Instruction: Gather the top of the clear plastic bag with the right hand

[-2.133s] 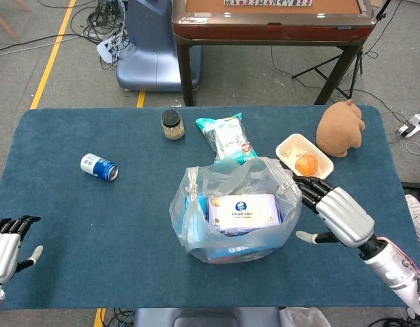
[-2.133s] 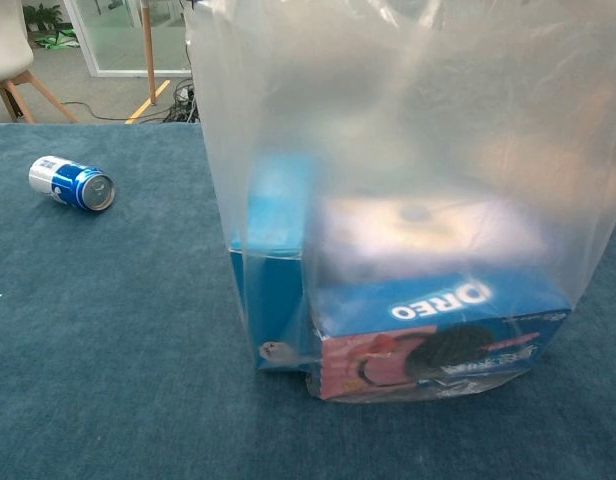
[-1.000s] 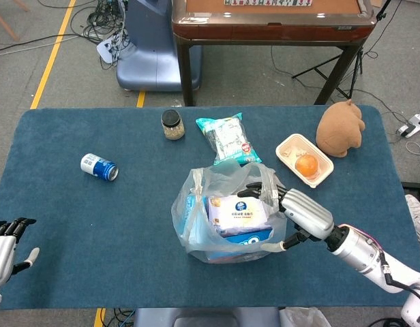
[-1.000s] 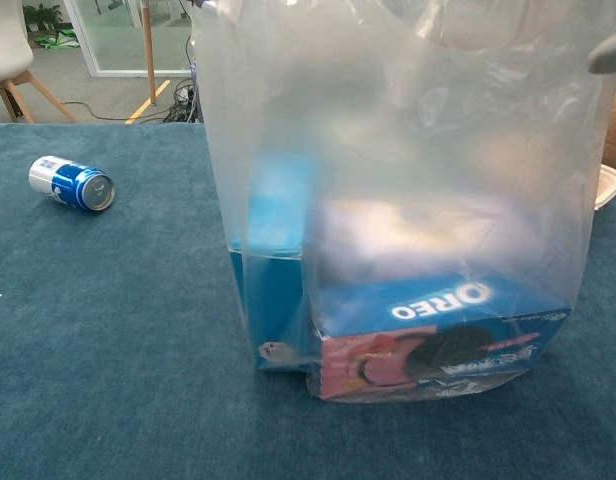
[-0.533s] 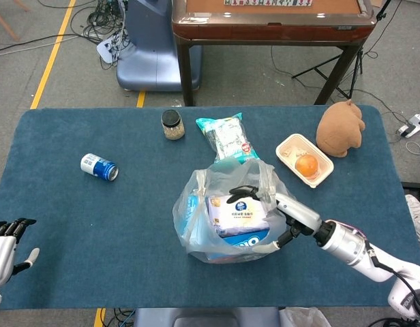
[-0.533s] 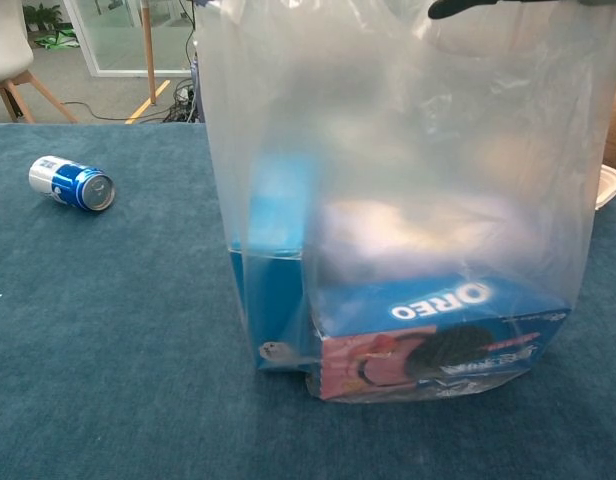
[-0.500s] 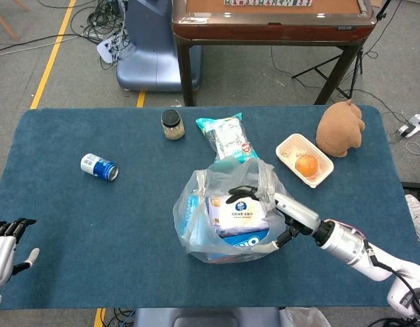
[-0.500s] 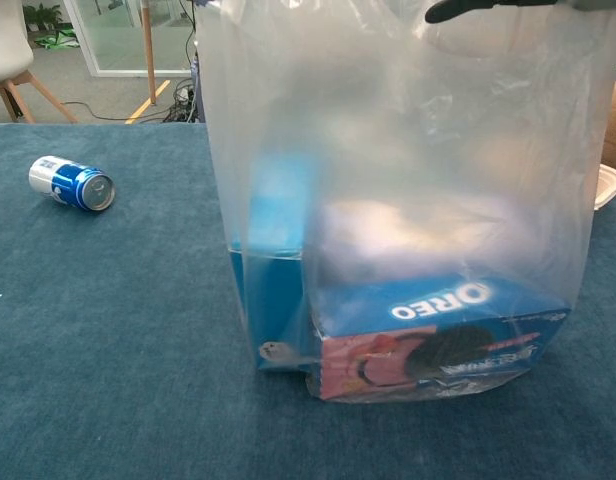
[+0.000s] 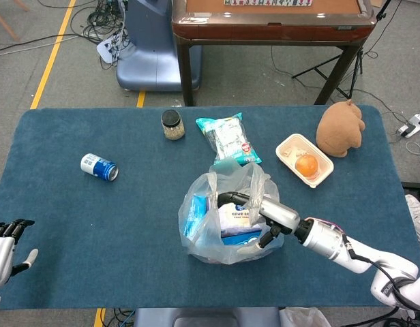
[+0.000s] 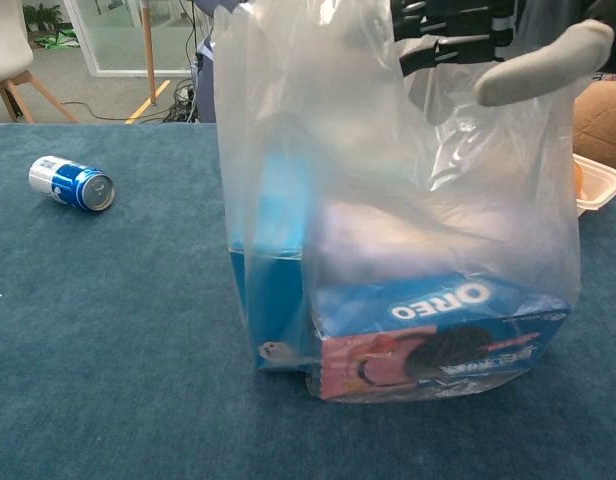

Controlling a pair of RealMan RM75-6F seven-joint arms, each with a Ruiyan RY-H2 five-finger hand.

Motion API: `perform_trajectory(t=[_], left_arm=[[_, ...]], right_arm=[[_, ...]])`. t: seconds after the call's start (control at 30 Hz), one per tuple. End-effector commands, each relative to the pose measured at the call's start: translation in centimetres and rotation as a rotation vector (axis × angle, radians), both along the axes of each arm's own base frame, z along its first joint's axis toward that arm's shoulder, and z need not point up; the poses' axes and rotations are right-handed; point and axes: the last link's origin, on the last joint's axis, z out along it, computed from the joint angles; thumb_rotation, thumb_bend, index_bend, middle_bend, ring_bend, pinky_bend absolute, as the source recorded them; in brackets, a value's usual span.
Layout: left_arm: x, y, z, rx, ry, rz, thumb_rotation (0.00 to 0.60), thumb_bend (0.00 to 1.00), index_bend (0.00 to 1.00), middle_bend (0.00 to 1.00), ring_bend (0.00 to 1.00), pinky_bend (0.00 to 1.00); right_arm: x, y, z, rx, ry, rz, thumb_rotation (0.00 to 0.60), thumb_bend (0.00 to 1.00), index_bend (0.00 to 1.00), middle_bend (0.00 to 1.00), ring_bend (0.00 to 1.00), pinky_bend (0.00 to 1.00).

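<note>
1. Location: the clear plastic bag (image 9: 227, 221) stands upright near the middle of the counter (image 9: 73, 225), loaded with an Oreo box (image 10: 438, 335) and other packages.
2. State: the right robot hand (image 9: 261, 212) is at the bag's mouth, dark fingers (image 10: 453, 30) reaching over the rim and the thumb pressing film from outside. It has not yet grasped the bag top, which is only partly gathered. The left robot hand (image 9: 4, 245) hovers open above the counter's near left corner, fingers apart.
3. Procedure: draw the loose far and left sections of the rim toward the palm before clenching. Keep the pull upward and light; the contents likely anchor the base, but a sideways tug could tip the bag.
4. Avoid trapping a package corner inside the bunch.
5. The head view shows the whole mouth, how narrow it is, and the nearby tray with an orange (image 9: 307, 165).
6. The chest view shows the bag's side wall, the creases under the thumb, and the box labels. It omits the left robot hand.
</note>
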Motion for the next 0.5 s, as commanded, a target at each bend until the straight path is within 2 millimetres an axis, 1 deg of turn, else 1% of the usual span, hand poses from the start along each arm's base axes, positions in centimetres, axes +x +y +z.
perform_trajectory(t=[0.03,0.4,0.5], left_arm=[[0.0,0.0,0.0,0.001,0.0,0.001,0.6,0.25,0.26,0.25,0.29,0.16],[-0.1,-0.3,0.0,0.005,-0.004,0.004,0.6,0.25,0.27,0.25,0.29,0.16],[0.0,-0.2,0.0,0.004,-0.007,0.0,0.6,0.25,0.27,0.25,0.29,0.16]], right_arm=[[0.7,-0.3,-0.5,0.007,0.003,0.013,0.6,0.0,0.13,0.21,0.08,0.15],[3.1,-1.2,-1.6,0.047,-0.007,0.041,0.6,0.0,0.13,0.21,0.08,0.15],[4.3,-1.3,-1.8,0.065,-0.026,0.063,0.6,0.0,0.13,0.21,0.08,0.15]])
